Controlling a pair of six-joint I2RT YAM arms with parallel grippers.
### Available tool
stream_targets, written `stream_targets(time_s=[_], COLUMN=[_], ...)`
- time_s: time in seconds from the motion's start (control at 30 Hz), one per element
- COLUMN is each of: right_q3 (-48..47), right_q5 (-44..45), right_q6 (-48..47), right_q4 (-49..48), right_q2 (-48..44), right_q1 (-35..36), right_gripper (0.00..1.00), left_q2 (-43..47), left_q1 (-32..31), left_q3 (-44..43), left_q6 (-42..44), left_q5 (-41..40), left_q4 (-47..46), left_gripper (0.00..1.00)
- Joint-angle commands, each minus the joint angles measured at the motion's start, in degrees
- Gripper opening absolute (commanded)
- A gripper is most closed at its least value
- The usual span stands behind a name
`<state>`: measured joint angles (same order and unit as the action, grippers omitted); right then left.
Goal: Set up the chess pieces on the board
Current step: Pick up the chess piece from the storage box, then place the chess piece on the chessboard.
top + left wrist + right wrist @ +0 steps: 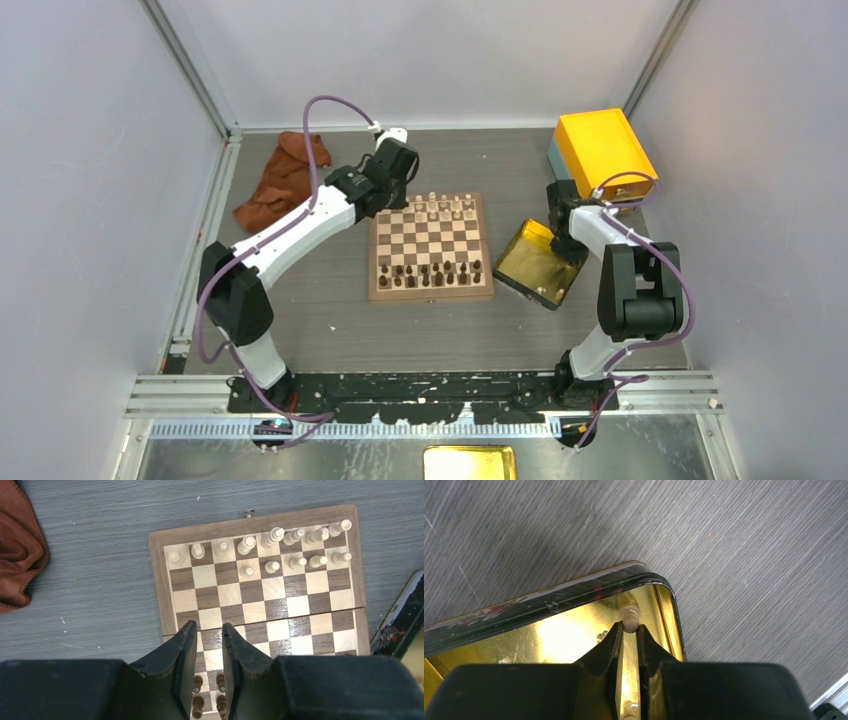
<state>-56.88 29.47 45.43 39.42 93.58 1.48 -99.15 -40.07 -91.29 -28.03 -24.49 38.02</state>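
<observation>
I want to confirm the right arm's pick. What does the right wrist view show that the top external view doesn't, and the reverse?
Only the right wrist view shows a cream chess piece pinched at the tips of the right gripper, in a corner of the tray.

Only the top external view shows the board, with cream pieces on its far rows and dark pieces on its near rows, plus a brown cloth and an orange-yellow box.

Both views show the tray, the right gripper reaching into it, and the grey tabletop.
</observation>
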Motion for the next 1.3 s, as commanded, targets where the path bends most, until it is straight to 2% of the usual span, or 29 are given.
stream_targets(time_s=[0.0,0.27,0.47,0.73,0.93,1.27], right_q3=[-0.59,-4.37,-13.60,-28.81,-41.01,-56.98], right_q5=[0.90,0.67,-0.89,-3.25,-5.50,-8.53], right_q6=[-0.16,-2.38,-3.29,-5.46,-7.91,-10.48], right_q4=[-0.40,1.93,6.06,9.56,12.48,16.09], right_q2=[-1.90,-6.10,-5.21,2.49,11.57,22.48], right_q1=[-0.10,4.69,10.66,20.41,27.46,34.51], right_gripper=[0.01,0.01,0.01,0.01,0.01,0.01], left_q2=[3.82,5.95,8.60,14.13,18.39,23.78], left_q1=[-0.22,-0.18,0.25,1.88,2.70,2.80], left_q3=[0.30,1.83,2.43,5.30,8.82,13.10], left_q6=[0.49,-0.04,-0.08,-0.43,-1.39,-2.02], left_q5=[-1.63,-4.10,-5.89,-7.40,-9.00,-12.41], left_q4=[-1.10,-1.08,-0.50,0.05,0.09,-0.55], left_gripper=[0.26,0.26,0.24,0.23,0.22,0.20])
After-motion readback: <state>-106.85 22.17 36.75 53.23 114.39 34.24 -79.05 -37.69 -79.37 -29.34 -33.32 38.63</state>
